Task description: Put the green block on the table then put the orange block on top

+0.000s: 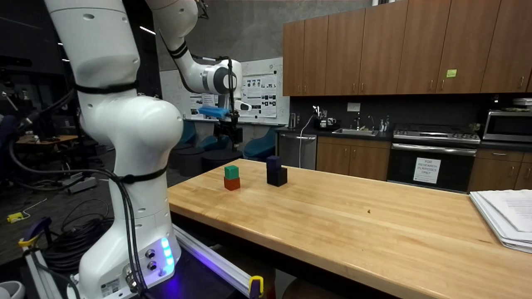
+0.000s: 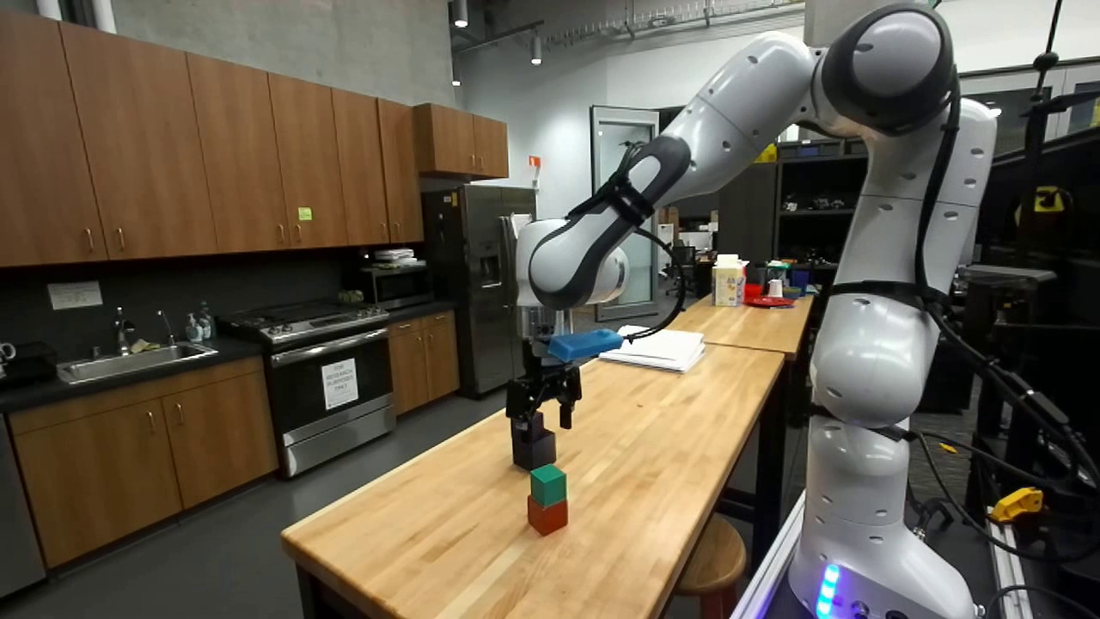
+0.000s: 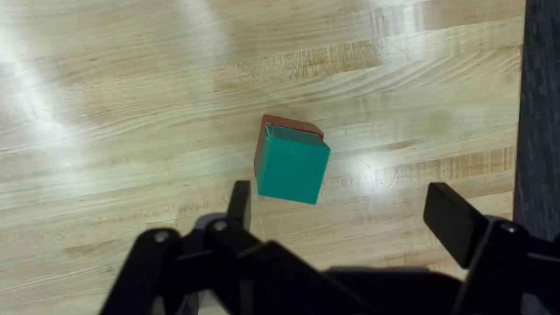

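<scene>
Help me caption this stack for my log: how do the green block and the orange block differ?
Colour: the green block is green; the orange block is red-orange.
Place: the green block sits on the orange block, which rests on the table.
Wrist view: the green block's top shows whole; only slivers of the orange block show.
Both are cubes of about the same size.

Orange block [image 1: 232, 184], black cube [image 1: 277, 177], papers [image 1: 509, 214] on table [image 1: 353, 232]

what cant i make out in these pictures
Wrist view: most of the orange block, covered by the green block.
Wrist view: part of the tool, cut off by the bottom and right edges.
In an exterior view: print on the papers, too small to read; right edge crops them.
</scene>
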Available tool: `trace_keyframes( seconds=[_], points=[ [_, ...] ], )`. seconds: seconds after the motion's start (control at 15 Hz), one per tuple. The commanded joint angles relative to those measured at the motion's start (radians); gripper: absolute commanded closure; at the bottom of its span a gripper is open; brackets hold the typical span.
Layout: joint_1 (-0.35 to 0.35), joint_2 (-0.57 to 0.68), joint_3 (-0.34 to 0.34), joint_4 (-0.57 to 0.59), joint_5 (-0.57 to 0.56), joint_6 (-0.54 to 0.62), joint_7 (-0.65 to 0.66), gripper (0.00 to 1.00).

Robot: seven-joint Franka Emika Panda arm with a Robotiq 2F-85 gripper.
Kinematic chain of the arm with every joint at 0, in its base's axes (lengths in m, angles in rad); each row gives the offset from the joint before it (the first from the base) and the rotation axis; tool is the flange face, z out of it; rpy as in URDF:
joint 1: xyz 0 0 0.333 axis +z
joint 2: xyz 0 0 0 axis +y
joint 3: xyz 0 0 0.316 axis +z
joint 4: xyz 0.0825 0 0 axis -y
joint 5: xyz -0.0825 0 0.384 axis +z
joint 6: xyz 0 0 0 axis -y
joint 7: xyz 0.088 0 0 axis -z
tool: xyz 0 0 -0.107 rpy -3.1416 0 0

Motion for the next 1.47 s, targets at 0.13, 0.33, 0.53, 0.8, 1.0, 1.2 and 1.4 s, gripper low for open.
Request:
trace_keyframes(
  seconds=[0.13, 0.33, 0.53, 0.8, 1.0, 1.2, 1.4],
  points=[
    [0.006, 0.076, -0.005, -0.01, -0.01, 0.071, -0.001, 0.0],
    [0.005, 0.115, -0.008, -0.012, -0.016, 0.101, -0.009, 0.0],
    [0.001, 0.158, -0.013, -0.006, -0.028, 0.129, -0.012, 0.0],
    [-0.003, 0.21, -0.023, 0.006, -0.058, 0.155, -0.007, 0.0],
    [-0.006, 0.244, -0.034, 0.013, -0.083, 0.169, -0.008, 0.25],
    [-0.003, 0.269, -0.039, 0.027, -0.084, 0.161, -0.02, 0.38],
    [0.003, 0.283, -0.034, 0.043, -0.077, 0.152, -0.028, 0.62]
  ],
)
